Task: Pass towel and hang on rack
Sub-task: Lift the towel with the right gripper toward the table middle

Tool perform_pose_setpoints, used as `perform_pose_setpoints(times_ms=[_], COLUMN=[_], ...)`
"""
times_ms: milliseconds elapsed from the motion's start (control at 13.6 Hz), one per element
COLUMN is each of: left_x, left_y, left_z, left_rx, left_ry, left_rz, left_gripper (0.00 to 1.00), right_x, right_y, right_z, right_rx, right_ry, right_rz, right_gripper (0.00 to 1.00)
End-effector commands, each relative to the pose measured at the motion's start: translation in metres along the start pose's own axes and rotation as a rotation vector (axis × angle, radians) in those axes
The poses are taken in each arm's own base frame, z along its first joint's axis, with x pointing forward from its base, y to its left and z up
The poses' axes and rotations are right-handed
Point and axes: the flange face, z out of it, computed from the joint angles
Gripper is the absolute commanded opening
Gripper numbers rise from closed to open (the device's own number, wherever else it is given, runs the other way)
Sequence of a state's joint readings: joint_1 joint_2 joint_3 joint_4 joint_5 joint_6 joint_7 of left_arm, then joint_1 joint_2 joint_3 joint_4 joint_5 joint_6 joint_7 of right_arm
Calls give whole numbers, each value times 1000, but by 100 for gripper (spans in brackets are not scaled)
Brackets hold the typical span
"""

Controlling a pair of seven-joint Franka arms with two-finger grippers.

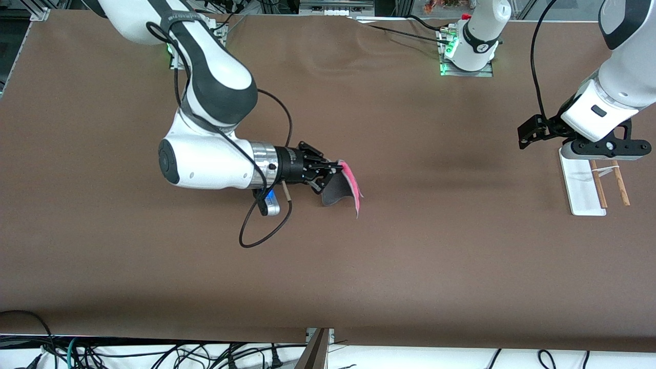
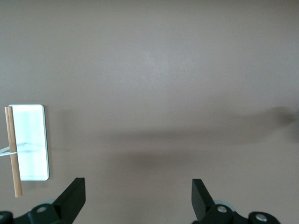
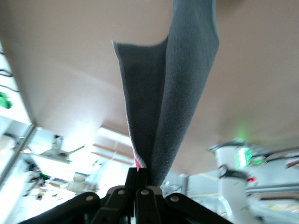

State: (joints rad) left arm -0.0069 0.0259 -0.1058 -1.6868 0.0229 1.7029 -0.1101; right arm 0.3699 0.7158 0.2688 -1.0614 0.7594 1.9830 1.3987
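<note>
Right gripper (image 1: 335, 171) points sideways above mid-table, fingers pinched together; left gripper (image 2: 138, 198) hangs at the left arm's end, fingers spread.

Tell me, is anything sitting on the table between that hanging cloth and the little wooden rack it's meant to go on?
Nothing visible. The right tool holds the towel up over the middle of the table; only bare brown surface lies between it and the rack at the left arm's end. The left tool hangs open beside the rack.
</note>
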Motion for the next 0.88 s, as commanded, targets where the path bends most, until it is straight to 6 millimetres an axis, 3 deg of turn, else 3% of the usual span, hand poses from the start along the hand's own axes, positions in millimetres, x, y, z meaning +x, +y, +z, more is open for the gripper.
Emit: perform_pose_setpoints(times_ms=[0, 367, 807], left_x=[3, 8, 9], left_y=[2, 2, 1], left_z=[-3, -1, 2], left_rx=[15, 18, 18], left_ry=[10, 34, 27], left_rz=[15, 18, 15], left_gripper=[100, 100, 100], right_x=[-29, -75, -110], right_y=[-8, -12, -9], right_z=[1, 12, 25], right_rx=[70, 207, 304], right_ry=[-68, -156, -215], right_rz=[75, 150, 234], right_gripper=[0, 0, 0])
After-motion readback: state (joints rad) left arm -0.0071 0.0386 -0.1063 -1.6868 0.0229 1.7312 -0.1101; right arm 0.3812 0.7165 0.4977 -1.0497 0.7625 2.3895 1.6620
